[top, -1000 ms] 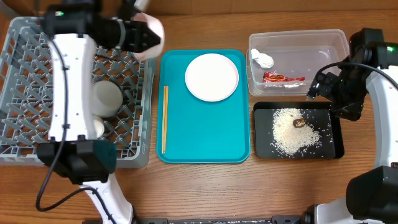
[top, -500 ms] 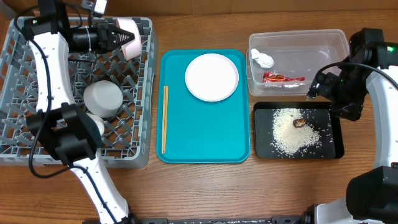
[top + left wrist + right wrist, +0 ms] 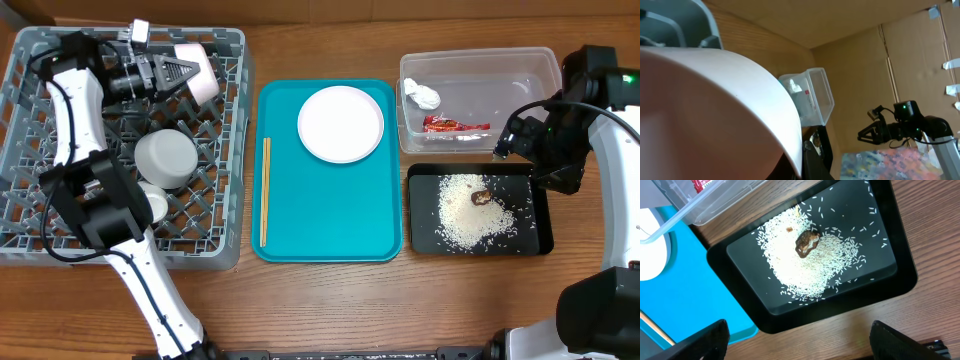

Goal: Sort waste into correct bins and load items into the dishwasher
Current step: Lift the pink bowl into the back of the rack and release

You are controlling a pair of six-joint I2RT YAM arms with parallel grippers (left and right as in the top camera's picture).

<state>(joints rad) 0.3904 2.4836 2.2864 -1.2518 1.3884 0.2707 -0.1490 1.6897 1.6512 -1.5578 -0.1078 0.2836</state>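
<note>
The worktop (image 3: pixel 330 300) is warm brown wood with a visible grain. Seen from overhead, a grey dish rack (image 3: pixel 40 235) fills the 9 o'clock side and a turquoise tray (image 3: pixel 330 215) lies in the centre. A clear tub (image 3: pixel 520 62) sits at 2 o'clock, with a black tray (image 3: pixel 425 240) just beside it at 4 o'clock.

The left tool (image 3: pixel 183 72) is over the rack's 12 o'clock edge, clamped on a pale pink cup (image 3: pixel 203 75) that it holds tipped on its side. I cannot tell whether the cup touches the pegs. A grey bowl (image 3: pixel 165 157) and a white cup (image 3: pixel 153 205) rest in the rack.

The plate (image 3: pixel 341 123) lies at the turquoise tray's 1 o'clock, and the chopsticks (image 3: pixel 265 190) lie along its 9 o'clock edge. A tissue (image 3: pixel 424 96) and a red wrapper (image 3: pixel 455 125) are in the tub. Rice (image 3: pixel 810 265) and a brown scrap (image 3: pixel 807 242) are in the black tray. The right tool (image 3: pixel 799 342) hangs above that tray, fingers spread wide, gripping nothing.

Beyond the worktop, the left wrist view shows brown cardboard walls (image 3: pixel 855 55) with tape strips (image 3: pixel 952 65).
</note>
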